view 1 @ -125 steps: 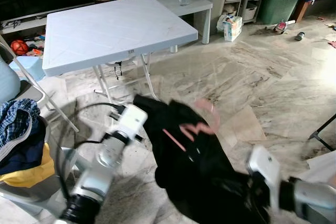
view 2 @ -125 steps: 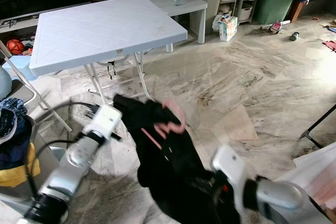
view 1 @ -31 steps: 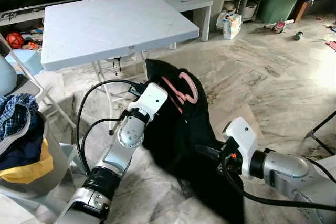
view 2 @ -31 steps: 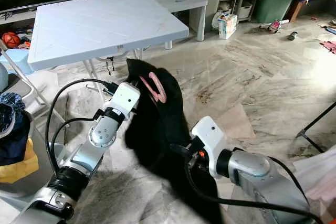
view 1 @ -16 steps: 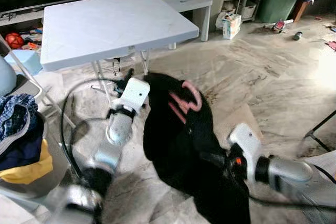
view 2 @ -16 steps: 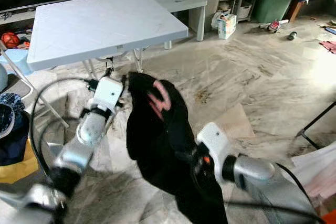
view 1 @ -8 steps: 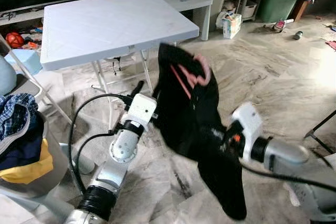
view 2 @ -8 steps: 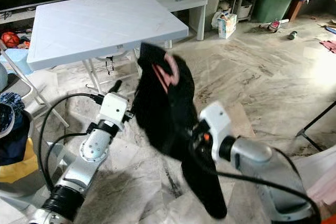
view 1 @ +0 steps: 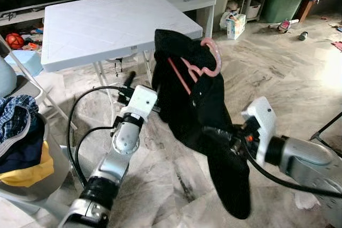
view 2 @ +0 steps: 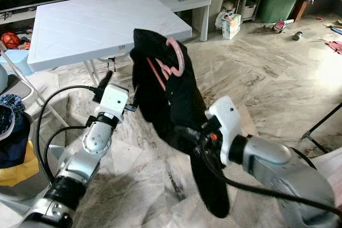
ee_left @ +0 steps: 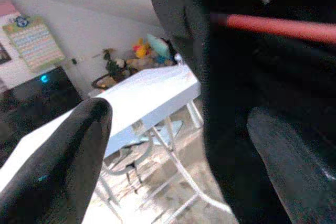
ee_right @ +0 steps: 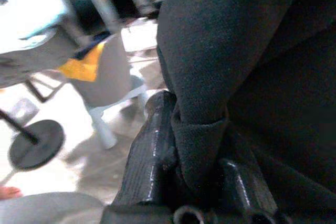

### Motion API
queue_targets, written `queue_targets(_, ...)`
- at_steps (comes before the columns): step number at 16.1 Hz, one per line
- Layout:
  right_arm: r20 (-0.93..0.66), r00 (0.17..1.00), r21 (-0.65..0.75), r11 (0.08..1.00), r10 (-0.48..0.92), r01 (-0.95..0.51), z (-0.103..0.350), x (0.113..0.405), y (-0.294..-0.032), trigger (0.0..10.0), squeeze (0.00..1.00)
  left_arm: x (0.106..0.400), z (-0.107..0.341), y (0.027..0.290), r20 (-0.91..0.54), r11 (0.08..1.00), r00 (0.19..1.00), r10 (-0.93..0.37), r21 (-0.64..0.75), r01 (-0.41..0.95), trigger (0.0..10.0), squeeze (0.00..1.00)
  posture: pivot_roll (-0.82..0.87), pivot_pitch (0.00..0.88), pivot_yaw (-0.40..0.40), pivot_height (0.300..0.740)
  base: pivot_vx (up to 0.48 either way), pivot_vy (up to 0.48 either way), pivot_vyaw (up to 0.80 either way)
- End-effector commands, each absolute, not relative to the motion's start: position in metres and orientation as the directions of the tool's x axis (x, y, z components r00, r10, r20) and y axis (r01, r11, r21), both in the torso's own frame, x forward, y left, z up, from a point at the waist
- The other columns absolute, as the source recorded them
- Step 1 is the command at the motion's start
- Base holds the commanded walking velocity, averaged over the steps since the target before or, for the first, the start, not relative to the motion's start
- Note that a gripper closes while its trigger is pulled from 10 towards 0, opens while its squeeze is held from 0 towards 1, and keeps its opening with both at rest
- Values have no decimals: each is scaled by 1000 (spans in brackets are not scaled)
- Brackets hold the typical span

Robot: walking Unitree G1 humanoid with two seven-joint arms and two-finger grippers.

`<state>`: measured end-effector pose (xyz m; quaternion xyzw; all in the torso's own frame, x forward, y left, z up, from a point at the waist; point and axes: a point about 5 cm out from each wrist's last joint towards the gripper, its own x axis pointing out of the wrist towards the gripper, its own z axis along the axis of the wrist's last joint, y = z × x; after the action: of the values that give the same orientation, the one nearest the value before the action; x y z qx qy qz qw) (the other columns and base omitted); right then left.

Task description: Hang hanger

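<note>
Our right gripper [ee_right: 197, 182] jaws pinch only a fold of the black garment [view 1: 200, 110], left gripper [ee_left: 173, 145] jaws wide beside it, so the pink hanger [view 1: 206, 60] above may slip free.

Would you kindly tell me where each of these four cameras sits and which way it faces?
Left eye view: on the head, looking down; both silver arms, the black garment on a pink hanger, the white table.
Right eye view: the same scene, offset.
Left wrist view: along the left pincer, open, at the garment and table.
Right wrist view: along the right pincer, clamped on a fold of garment.
All four share the garment.
</note>
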<state>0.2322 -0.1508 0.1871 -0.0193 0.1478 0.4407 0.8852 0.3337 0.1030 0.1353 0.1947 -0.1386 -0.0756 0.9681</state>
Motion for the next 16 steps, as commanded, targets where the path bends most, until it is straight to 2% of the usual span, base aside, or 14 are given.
queue_targets(1,-236,507,81,537,829,-840,200,223,-144,10000,0,337,136,109,234,910,957,-170,411,61,10000,1000,-153,3,13,740,0,0,0)
queue_targets(2,-240,490,84,521,838,-849,203,220,-145,10000,0,338,136,110,237,906,959,-154,420,41,10000,1000,-157,5,12,740,0,0,0)
queue_targets(3,-241,482,93,514,843,-853,206,218,-147,10000,0,340,135,111,232,901,963,-137,433,24,10000,816,-161,4,12,740,0,0,0)
queue_targets(4,-241,476,99,510,845,-855,208,217,-149,10000,0,341,134,110,229,901,963,-140,434,28,10000,557,-164,5,14,740,0,0,0)
queue_targets(5,-247,464,99,498,851,-861,210,214,-151,10000,0,341,133,110,225,900,964,-139,435,28,10000,0,-175,3,14,740,0,0,0)
queue_targets(8,-250,419,108,456,873,-884,217,206,-153,10000,0,344,128,107,212,898,969,-126,440,21,10000,0,-198,2,16,740,0,0,0)
queue_targets(10,-292,348,148,402,891,-904,216,188,-160,10000,0,350,133,110,226,901,969,-97,433,-11,10000,0,-215,3,19,740,0,0,0)
queue_targets(12,-334,337,165,406,880,-899,211,181,-167,10000,0,355,139,118,242,900,967,-78,435,-36,10000,0,-217,4,20,740,0,0,0)
queue_targets(16,-433,329,196,444,839,-874,198,169,-188,10000,0,365,147,151,256,878,967,18,457,-138,10000,0,-218,4,21,740,0,0,0)
